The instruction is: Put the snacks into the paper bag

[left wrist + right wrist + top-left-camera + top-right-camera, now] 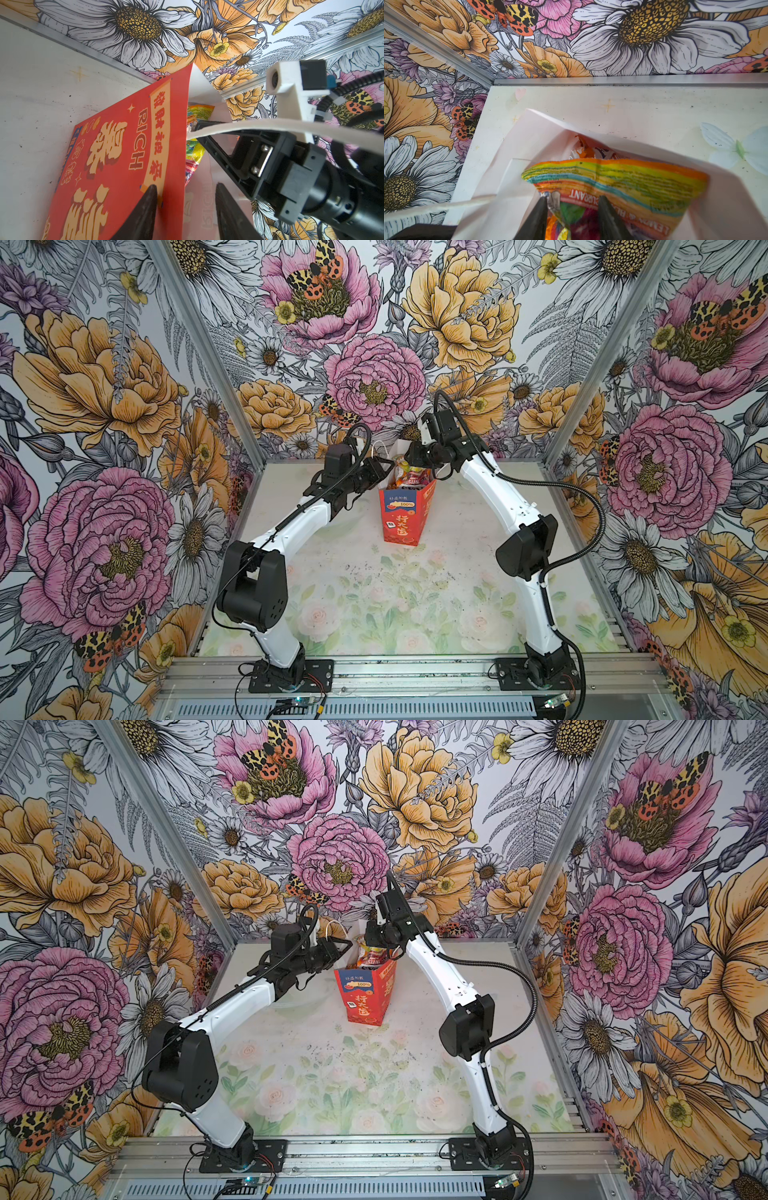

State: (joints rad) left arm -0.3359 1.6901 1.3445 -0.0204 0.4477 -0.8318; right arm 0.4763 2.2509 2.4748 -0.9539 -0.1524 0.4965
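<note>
– Floral wallpaper [104, 406] covers every wall, and the table [415, 614] has pale printed roses. What does the right gripper [572, 197] do?
– Its jaws are part open around the yellow-green packet [623, 178], astride its crumpled middle. The packet is partly inside the mouth of the paper bag [401, 514].
– And the left gripper [185, 187]?
– Its jaws are apart. One finger is outside the red wall, one on the white inner side, and the wall passes between them. I cannot tell if they touch it.
– Other snacks?
– An orange packet [583, 149] lies deeper inside. The bag is upright near the table's far edge, between both arms.
</note>
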